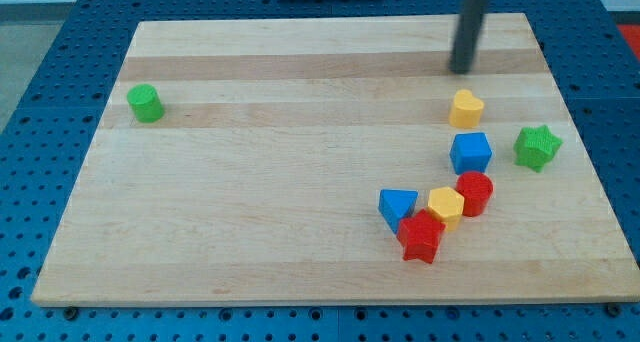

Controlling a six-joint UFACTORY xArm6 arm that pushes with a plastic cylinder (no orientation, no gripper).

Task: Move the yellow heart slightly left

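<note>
The yellow heart [466, 109] lies on the wooden board [300, 182] at the view's upper right. My tip [462, 70] stands just above it in the view, a short gap away, not touching. Below the heart sits a blue cube [471, 152]. To the right of the cube is a green star [537, 147].
A cluster lies at the lower right: a red cylinder [475, 193], a yellow hexagon [446, 206], a blue triangle [397, 206] and a red star [421, 236]. A green cylinder [145, 103] stands alone at the far left. The board's edges border a blue perforated table.
</note>
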